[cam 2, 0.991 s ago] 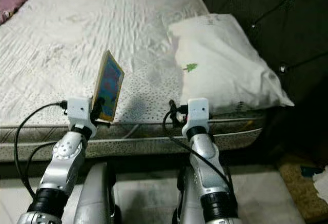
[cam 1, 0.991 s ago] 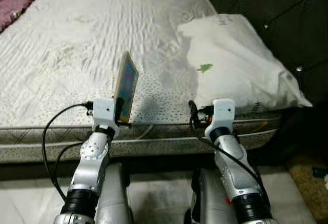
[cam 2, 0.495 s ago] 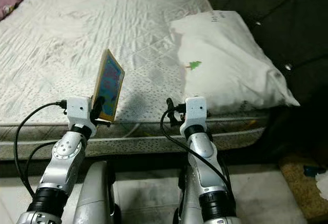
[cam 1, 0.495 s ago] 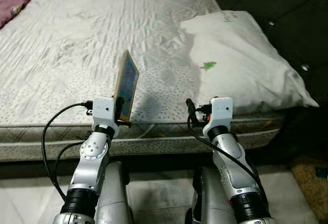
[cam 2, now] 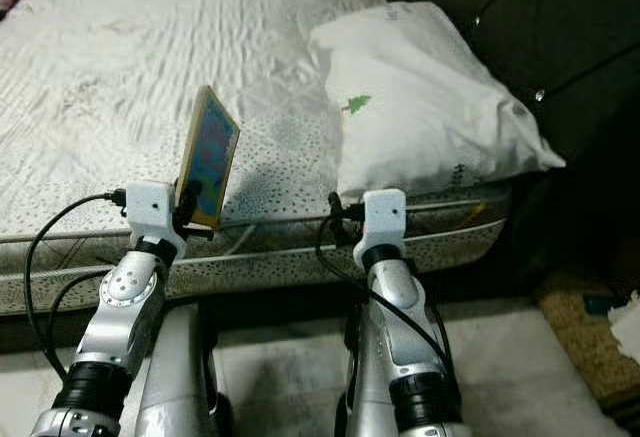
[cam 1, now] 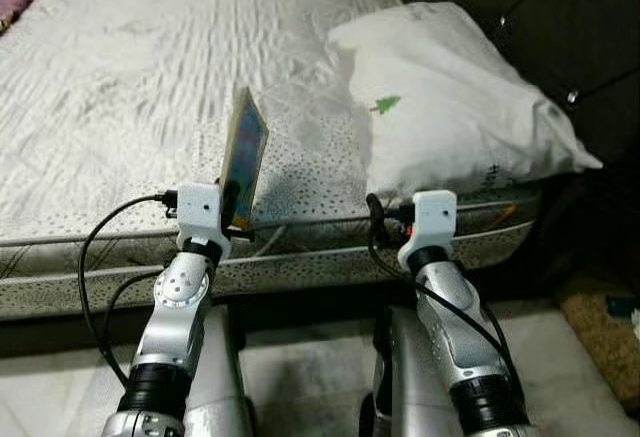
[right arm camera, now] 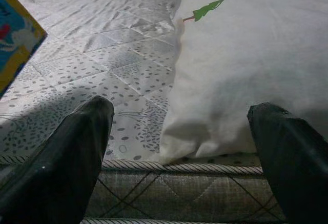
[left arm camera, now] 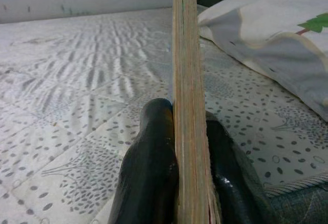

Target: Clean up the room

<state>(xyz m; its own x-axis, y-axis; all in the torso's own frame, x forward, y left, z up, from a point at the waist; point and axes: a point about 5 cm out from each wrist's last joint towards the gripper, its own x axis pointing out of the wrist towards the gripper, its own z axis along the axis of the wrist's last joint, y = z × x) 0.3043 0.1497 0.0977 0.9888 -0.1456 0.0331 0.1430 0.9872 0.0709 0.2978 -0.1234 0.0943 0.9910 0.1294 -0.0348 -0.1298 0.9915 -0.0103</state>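
Picture book (cam 1: 243,155), thin and colourful with a yellow edge, stood up on end in the left gripper (cam 1: 233,219) above the near edge of the white dotted mattress (cam 1: 130,87), probably being carried off to be put away. A soft white pillow (cam 2: 420,107) lay beside it.

Left wrist: two black fingers (left arm camera: 148,172) squeezed the book's worn paper edge.

Right wrist: the right gripper (right arm camera: 179,167) pointed at the pillow with its fingers wide apart, holding nothing.

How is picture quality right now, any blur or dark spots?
Eye views: sharp; the book casts a shadow on the mattress, headboard side dark. Left wrist view: the left gripper and book edge slightly soft. Right wrist view: pillow clear.
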